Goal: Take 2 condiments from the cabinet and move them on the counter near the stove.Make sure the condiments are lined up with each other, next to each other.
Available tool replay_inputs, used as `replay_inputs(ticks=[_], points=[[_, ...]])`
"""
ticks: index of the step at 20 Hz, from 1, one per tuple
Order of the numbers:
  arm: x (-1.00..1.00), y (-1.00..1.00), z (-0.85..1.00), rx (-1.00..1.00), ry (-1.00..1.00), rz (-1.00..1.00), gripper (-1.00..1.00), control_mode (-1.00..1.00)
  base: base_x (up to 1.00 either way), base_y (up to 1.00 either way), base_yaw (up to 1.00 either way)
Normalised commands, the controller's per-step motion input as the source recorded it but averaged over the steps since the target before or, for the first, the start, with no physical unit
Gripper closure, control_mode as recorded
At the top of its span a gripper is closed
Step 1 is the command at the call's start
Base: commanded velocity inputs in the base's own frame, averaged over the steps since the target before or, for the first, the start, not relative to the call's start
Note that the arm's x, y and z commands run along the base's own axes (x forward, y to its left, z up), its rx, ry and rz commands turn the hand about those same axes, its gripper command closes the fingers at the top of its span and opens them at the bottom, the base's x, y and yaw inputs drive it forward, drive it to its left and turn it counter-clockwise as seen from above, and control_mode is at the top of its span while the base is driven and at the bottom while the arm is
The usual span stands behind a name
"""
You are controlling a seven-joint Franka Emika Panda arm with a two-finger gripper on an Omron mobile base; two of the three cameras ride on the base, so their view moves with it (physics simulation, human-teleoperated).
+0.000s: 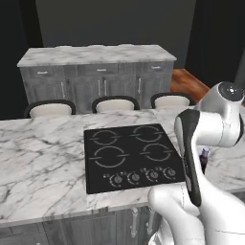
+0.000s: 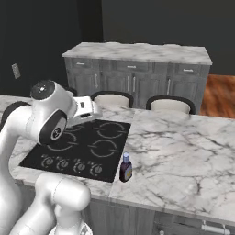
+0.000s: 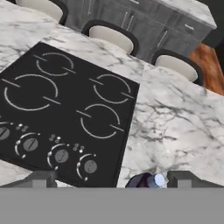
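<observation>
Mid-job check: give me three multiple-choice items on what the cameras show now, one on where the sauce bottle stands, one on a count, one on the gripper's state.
1. Where does the sauce bottle stand?
A. On the counter just right of the stove, near its front corner
B. On a burner ring
C. On a stool seat

2. How many sauce bottles are on the counter?
A. One
B. Two
C. Three

3. How is the gripper?
A. Shut on the bottle
B. Open, holding nothing
C. Shut, empty

Key: 1 A, the right base view shows it on marble beside the black glass. 2 A, a single blue-capped bottle stands there. 3 B, the hand view has the fingertips wide apart above the bottle.
</observation>
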Motion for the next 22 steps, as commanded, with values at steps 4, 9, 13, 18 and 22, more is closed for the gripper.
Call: replay_inputs(ticks=[4,9,13,18,22], points=[[-0.48,0.08,0.17,-0.01,0.02,-0.25,-1.00,-1.00,0.00,0.00,0.00],[-0.42,0.08,0.02,0.01,-0.16,-0.14,-1.00,-1.00,0.00,0.00,0.00],[-0.63,0.09,0.00,0.14,-0.27,0.00,-1.00,-1.00,0.00,0.00,0.00],[-0.45,0.06,0.11,0.19,-0.17,0.02,-1.00,-1.00,0.00,0.00,0.00],[-0.35,0.03,0.37,0.14,0.00,0.00,-1.00,-1.00,0.00,0.00,0.00]])
